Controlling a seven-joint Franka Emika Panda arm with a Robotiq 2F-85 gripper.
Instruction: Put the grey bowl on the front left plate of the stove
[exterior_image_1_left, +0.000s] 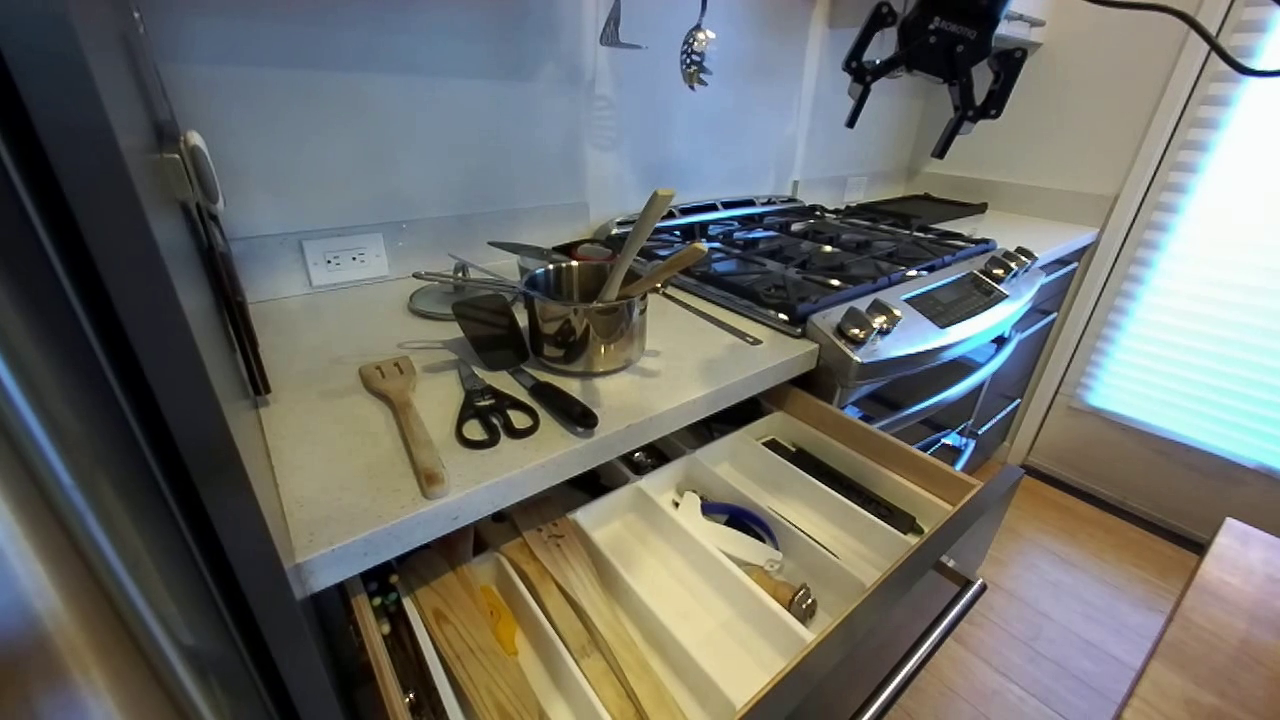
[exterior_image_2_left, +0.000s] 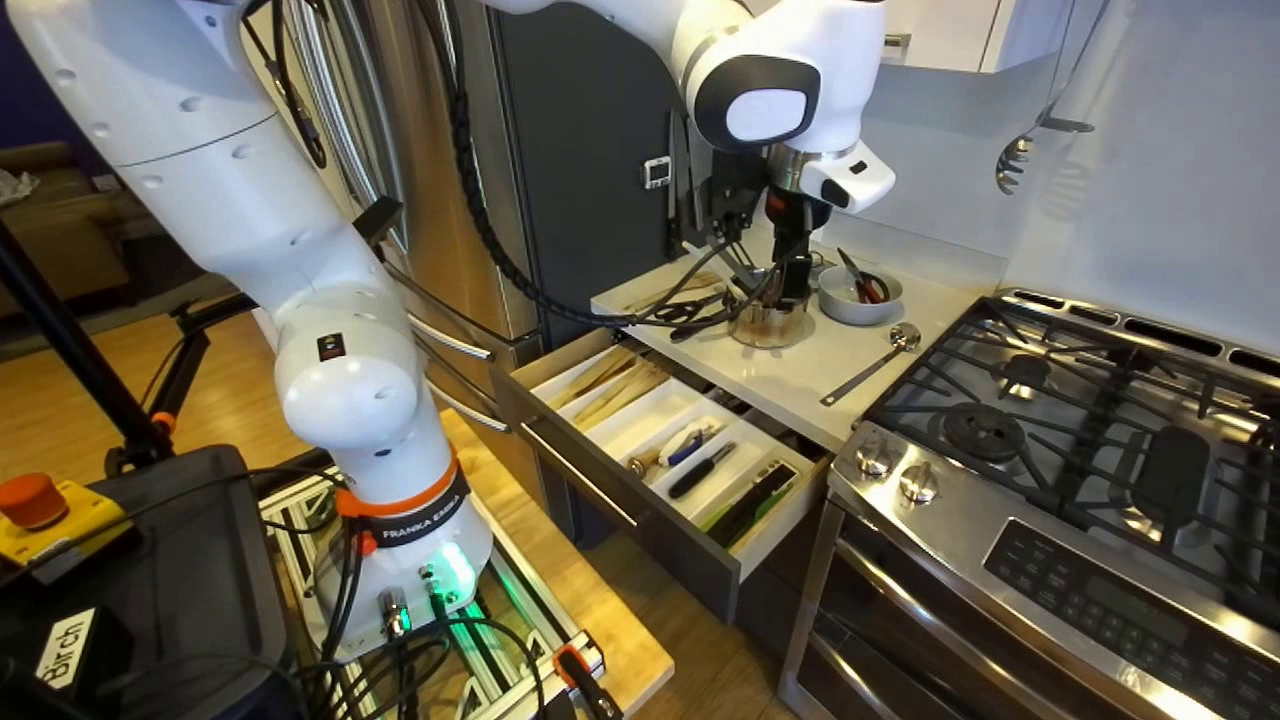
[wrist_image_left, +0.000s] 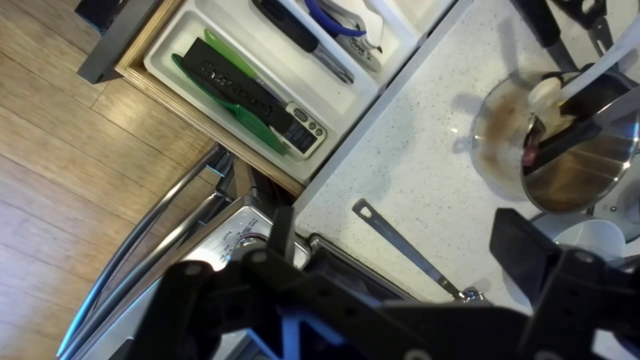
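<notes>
The grey bowl (exterior_image_2_left: 857, 305) stands on the counter behind the steel pot, with a red-handled tool and dark utensils in it. In an exterior view only a sliver of the bowl (exterior_image_1_left: 533, 266) shows behind the pot. The stove (exterior_image_2_left: 905, 505) is beside the counter; its front left plate (exterior_image_2_left: 985, 432) has a bare black grate, also visible here (exterior_image_1_left: 780, 288). My gripper (exterior_image_1_left: 897, 140) is open and empty, high above the counter. In the wrist view the fingers (wrist_image_left: 400, 239) are wide apart; one finger covers most of the bowl (wrist_image_left: 556, 225).
A steel pot (exterior_image_2_left: 768, 328) with upright utensils stands in front of the bowl. A long-handled metal spoon (exterior_image_2_left: 868, 368) lies between bowl and stove. A spatula, scissors (exterior_image_1_left: 492, 410) and wooden turner (exterior_image_1_left: 405, 420) lie on the counter. An open drawer (exterior_image_2_left: 620, 440) juts out below.
</notes>
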